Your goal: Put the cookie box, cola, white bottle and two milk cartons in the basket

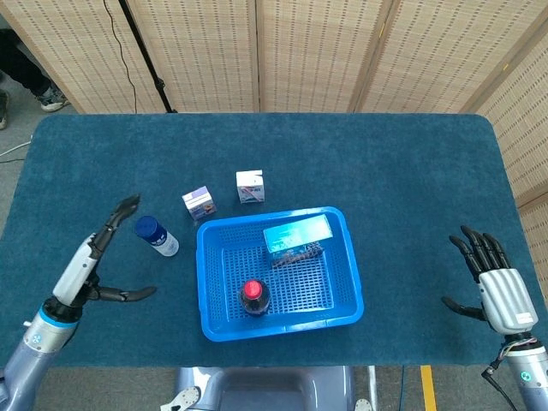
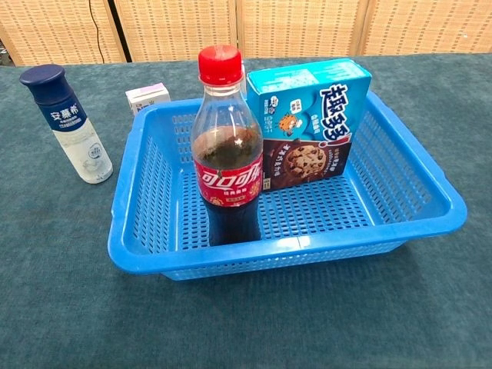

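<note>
Glossy blue plastic basket (image 2: 430,181), perforated walls. Clear, shiny plastic cola (image 2: 227,154) with smooth red cap and glossy label. Printed cardboard cookie box (image 2: 311,123), slight sheen. Translucent plastic white bottle (image 2: 68,124), matt navy cap. Paper-board milk cartons (image 1: 224,195). Matt, napped teal cloth on table (image 2: 69,307). Woven cane-like screen panels (image 1: 317,51), pale wood frames.
</note>
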Robot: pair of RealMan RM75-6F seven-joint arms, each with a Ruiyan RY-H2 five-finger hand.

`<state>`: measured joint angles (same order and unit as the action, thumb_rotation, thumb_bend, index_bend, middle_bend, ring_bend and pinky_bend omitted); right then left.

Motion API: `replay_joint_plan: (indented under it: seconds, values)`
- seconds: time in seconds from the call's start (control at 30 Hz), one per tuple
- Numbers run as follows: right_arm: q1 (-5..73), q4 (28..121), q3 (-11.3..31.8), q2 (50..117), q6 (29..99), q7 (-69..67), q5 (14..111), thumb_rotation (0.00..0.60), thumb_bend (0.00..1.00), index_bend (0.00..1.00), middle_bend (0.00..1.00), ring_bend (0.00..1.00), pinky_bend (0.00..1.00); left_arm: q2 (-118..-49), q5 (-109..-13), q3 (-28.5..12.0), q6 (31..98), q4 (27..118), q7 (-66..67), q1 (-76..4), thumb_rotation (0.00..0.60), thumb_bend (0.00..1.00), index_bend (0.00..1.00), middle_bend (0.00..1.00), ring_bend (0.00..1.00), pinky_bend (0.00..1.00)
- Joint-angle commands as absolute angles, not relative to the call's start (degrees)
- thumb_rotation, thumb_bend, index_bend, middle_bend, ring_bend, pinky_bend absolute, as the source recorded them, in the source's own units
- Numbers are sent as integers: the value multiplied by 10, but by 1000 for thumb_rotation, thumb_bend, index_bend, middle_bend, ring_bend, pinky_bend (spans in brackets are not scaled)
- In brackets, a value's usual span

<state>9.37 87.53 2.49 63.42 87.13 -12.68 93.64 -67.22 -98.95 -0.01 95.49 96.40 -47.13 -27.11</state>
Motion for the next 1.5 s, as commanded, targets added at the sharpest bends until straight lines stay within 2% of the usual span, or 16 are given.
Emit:
replay_joint_plan:
  seconds: [0.03, 0.17, 0.5, 0.77, 0.9, 0.97, 1.03, 1.13, 1.4, 1.5]
  values:
    - [94, 877, 24, 634, 874, -128, 941, 600, 0, 78, 0, 0, 36, -647, -907, -18, 952, 917, -534, -235, 600, 60, 0, 0, 0, 0]
    - [94, 878, 24, 634, 875, -129, 943, 600, 0, 78, 0, 0, 36, -666, -854, -19, 903, 842, -598, -220, 600, 1, 0, 0, 0, 0]
    - [97, 882, 22, 634, 868, -127, 946, 600, 0, 78, 0, 0, 36, -758, -815, -17, 750, 704, -685, -237, 600, 0, 0, 0, 0, 0]
    - [98, 878, 22, 632, 863, -135, 941, 600, 0, 78, 0, 0, 36, -826, -836, -20, 726, 654, -693, -246, 600, 0, 0, 0, 0, 0]
    - [99, 876, 23, 632, 862, -139, 940, 600, 0, 78, 0, 0, 36, -854, -832, -27, 716, 640, -673, -249, 600, 70, 0, 0, 0, 4]
    - [99, 876, 23, 631, 861, -141, 939, 600, 0, 78, 0, 0, 36, -867, -833, -28, 706, 635, -664, -253, 600, 145, 0, 0, 0, 53]
    - [99, 876, 23, 631, 861, -142, 939, 600, 0, 78, 0, 0, 36, -881, -836, -29, 699, 626, -654, -257, 600, 238, 0, 0, 11, 147]
    - [99, 876, 22, 631, 861, -143, 940, 600, 0, 78, 0, 0, 36, -892, -836, -37, 689, 626, -644, -267, 600, 303, 0, 0, 34, 181]
    - [102, 875, 21, 630, 854, -148, 938, 600, 0, 78, 0, 0, 36, -925, -838, -49, 667, 622, -601, -289, 600, 319, 0, 0, 30, 180]
    - [102, 875, 21, 629, 853, -150, 937, 600, 0, 78, 0, 0, 36, -934, -837, -52, 657, 623, -589, -295, 600, 335, 30, 0, 30, 181]
